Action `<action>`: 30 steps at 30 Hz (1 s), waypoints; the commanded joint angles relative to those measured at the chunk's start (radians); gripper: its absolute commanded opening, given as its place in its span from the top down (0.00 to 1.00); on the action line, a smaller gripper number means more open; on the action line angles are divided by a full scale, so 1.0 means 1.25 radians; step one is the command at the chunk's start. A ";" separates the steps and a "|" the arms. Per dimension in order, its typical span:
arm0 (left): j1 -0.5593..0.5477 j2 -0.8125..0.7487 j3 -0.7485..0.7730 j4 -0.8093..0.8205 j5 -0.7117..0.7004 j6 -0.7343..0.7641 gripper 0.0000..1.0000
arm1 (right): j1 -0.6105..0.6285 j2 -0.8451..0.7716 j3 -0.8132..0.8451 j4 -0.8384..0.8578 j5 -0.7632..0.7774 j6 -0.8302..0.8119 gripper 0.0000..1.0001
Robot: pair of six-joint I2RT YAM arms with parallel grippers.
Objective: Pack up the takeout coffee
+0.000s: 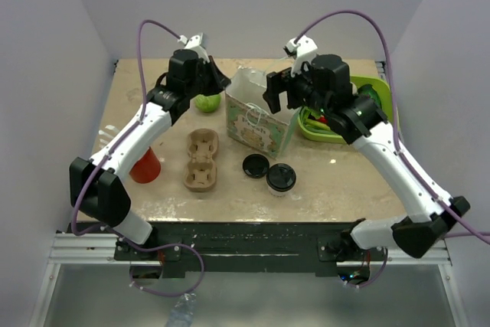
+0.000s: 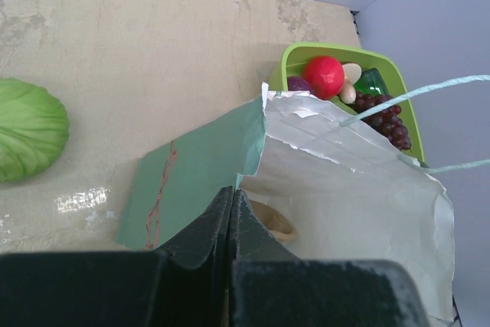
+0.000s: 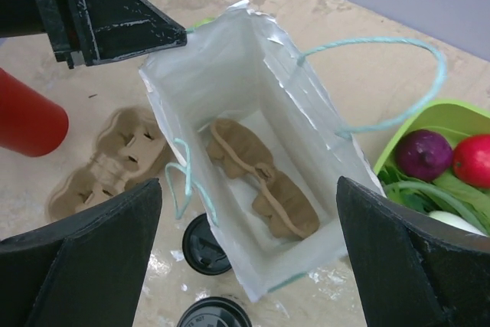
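The takeout coffee [image 1: 281, 178], a small white cup with a black lid, stands on the table in front of the paper bag [image 1: 260, 122]; its lid shows at the bottom of the right wrist view [image 3: 214, 315]. My left gripper [image 1: 223, 81] is shut on the bag's left rim [image 2: 232, 194] and holds it open. My right gripper [image 1: 280, 91] is open and empty above the bag's mouth [image 3: 249, 188]. A brown cardboard cup carrier [image 3: 264, 181] lies on the bag's floor.
A loose black lid [image 1: 256, 165] lies beside the coffee. A second cup carrier [image 1: 201, 159] and a red cup [image 1: 145, 165] stand at the left. A lettuce [image 1: 207, 102] lies behind the carrier. A green tray of produce [image 1: 379, 97] sits right of the bag.
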 commanded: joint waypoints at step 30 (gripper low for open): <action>-0.002 0.073 0.117 0.020 0.068 0.107 1.00 | -0.028 0.383 0.226 -0.178 -0.125 -0.056 0.40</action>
